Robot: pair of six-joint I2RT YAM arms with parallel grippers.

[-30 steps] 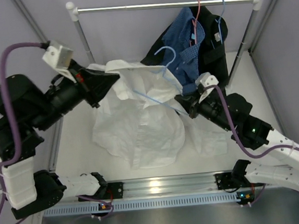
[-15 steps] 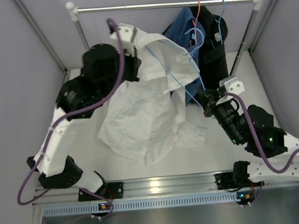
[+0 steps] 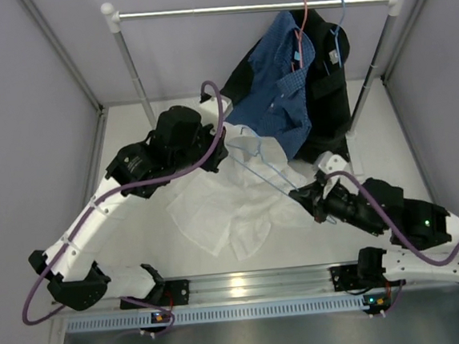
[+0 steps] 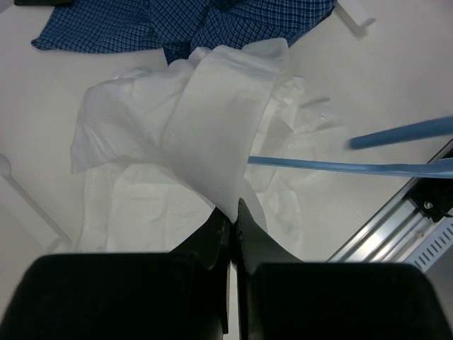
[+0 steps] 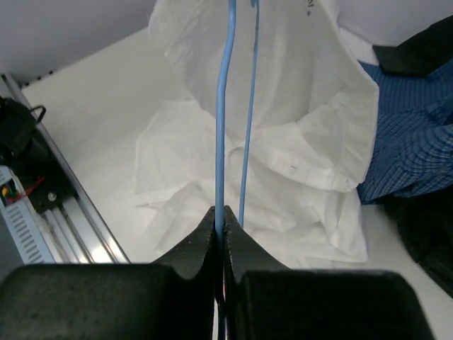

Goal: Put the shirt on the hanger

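Top view: within the last second the left arm has swung in from the far left, carried the white shirt (image 3: 221, 213) up toward the rail (image 3: 255, 7) and come back down. The cloth now lies mostly spread on the surface (image 3: 138, 228), below the blue checked shirt (image 3: 283, 95). The light-blue hanger (image 3: 254, 160) has dropped with it and sits slanted over the shirt's upper edge. In my judgement the garment is not yet threaded onto the hanger, so the lift gained nothing lasting. The left arm reaches diagonally inward, and its left tool (image 3: 219, 158) is at the shirt's top. The right arm lies low, stretched left, with the right tool (image 3: 302, 192) at the hanger's lower end. Left wrist view: the tool is pressed together, pinching a fold of white cloth, and the hanger wire crosses to the right. Right wrist view: the tool is closed on the blue wire, and the shirt hangs beyond it.
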